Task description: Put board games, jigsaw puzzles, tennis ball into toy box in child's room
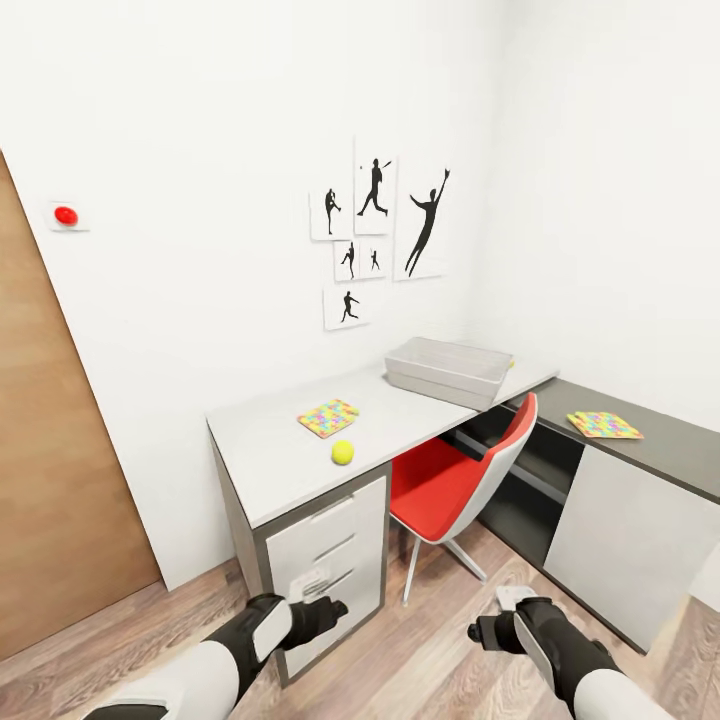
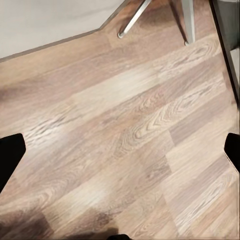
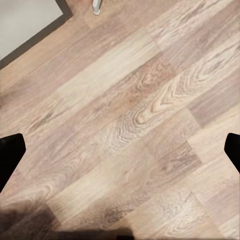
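The grey toy box (image 1: 448, 370) stands at the back of the light grey table (image 1: 270, 470). One jigsaw puzzle (image 1: 328, 417) lies flat near the table's middle, with the tennis ball (image 1: 343, 452) just in front of it. A second jigsaw puzzle (image 1: 603, 425) lies on the dark side wing at the right. A small yellow bit shows behind the box's far corner; what it is cannot be told. The board games and the bed are out of view. My left gripper (image 1: 325, 610) (image 2: 120, 152) and right gripper (image 1: 487, 632) (image 3: 120, 150) hang low over the wood floor, both open and empty.
A red and white chair (image 1: 455, 480) is tucked at the desk's inner corner. The white drawer unit (image 1: 330, 550) stands just ahead of my left gripper. A brown door (image 1: 50, 450) is at the left, a red wall button (image 1: 66, 215) beside it. Wood-plank floor (image 1: 440, 660) lies below both arms.
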Robot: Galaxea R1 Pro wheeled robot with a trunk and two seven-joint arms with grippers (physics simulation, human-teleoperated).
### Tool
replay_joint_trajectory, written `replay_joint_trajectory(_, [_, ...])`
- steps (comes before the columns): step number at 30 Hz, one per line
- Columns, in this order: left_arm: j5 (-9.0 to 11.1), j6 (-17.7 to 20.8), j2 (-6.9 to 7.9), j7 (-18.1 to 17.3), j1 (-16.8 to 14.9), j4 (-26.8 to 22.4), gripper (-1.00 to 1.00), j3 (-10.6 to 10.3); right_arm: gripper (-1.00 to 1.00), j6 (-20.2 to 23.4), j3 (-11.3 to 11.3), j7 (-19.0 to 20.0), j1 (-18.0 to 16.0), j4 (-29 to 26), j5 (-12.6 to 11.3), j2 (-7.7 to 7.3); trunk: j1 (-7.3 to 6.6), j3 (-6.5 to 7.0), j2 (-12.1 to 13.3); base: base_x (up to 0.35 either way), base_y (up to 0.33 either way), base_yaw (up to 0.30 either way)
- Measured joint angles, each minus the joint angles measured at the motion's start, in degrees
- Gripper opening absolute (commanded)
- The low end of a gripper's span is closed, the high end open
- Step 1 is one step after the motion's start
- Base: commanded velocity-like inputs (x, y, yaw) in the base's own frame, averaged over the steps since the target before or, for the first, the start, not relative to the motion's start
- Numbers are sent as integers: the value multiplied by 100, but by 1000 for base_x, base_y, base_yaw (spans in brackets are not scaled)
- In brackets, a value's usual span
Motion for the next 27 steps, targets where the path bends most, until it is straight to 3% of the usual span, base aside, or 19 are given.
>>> replay_joint_trajectory(9, [33,9,0,-203,90,-53,100,-8,100,262,7,24,0,-216,-4,-18,0,0,0,0,0,0])
replay_joint_trajectory(27, [48,0,0,-598,128,-113,100,-29,100,335,7,33,-15,-287,3,-41,-395,323,721,0,0,0])
